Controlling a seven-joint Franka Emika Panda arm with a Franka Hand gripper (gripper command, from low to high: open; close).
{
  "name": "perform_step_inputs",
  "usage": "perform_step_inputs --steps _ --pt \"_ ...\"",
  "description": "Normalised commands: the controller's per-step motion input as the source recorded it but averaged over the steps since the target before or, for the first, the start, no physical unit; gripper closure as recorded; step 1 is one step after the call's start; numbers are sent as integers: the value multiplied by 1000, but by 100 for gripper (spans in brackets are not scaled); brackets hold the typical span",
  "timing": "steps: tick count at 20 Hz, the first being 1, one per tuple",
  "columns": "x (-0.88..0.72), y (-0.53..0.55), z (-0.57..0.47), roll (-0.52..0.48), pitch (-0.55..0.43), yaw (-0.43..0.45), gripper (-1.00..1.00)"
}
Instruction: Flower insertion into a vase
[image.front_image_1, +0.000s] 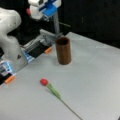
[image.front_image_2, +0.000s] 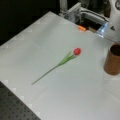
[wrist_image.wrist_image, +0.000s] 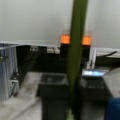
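The vase (image.front_image_1: 63, 51) is a plain dark-brown upright cylinder standing on the grey table (image.front_image_1: 95, 75); in a front view it sits at the right edge (image.front_image_2: 113, 61). A flower (image.front_image_1: 44, 81) with a red bud and a long green stem lies flat on the table, apart from the vase, and shows in both front views (image.front_image_2: 77, 51). My gripper (image.front_image_1: 50, 11), white with blue parts, hangs high above and behind the vase. In the wrist view my gripper (wrist_image.wrist_image: 73, 82) is shut on a thick olive-green stem (wrist_image.wrist_image: 77, 37) that runs up between its dark fingers.
The white arm base (image.front_image_1: 10, 37) stands at the table's back edge beside a metal rail (image.front_image_1: 42, 41) with orange tabs (image.front_image_1: 48, 50). A dark perforated board (image.front_image_2: 12, 107) lies beyond the table's near corner.
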Motion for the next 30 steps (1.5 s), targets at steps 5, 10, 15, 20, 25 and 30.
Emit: perform_step_inputs --steps 5,10,15,20,25,30 --pt "-212 -164 -114 33 218 -20 100" --pt "103 -72 160 -46 656 31 100" --pt "541 -22 313 -91 719 97 100" --pt "664 5 277 -185 680 176 100" --pt "549 54 152 -238 610 185 100" --pt "347 68 84 -268 510 106 100"
